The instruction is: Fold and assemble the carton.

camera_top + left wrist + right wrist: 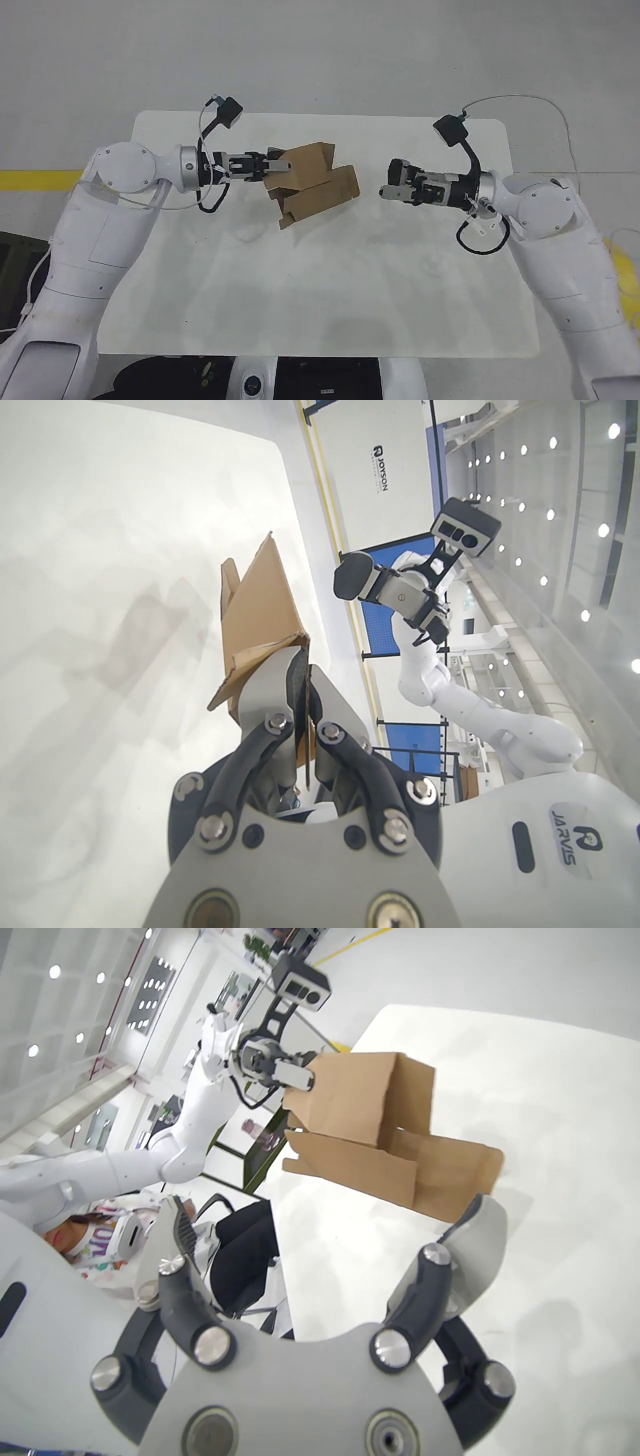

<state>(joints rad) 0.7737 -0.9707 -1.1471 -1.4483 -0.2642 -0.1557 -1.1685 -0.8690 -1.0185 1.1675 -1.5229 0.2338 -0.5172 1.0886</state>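
The left fingers (pixel 265 685) are pressed together on a thin cardboard edge at one end of the carton (pixel 260 610), pinching the panel between them. From that grip the brown carton runs out away from the left arm. It is half opened, with one box-shaped section standing up and loose flaps hanging lower at an angle. In the top view the carton (pixel 312 185) lies over the far middle part of the white bench (pixel 400 290), between the two arms. Its lower flaps hang clear of the surface. The right fingers (pixel 480 1228) are spread wide apart and point at the carton's opposite end, near its closest flap but with a gap between them.
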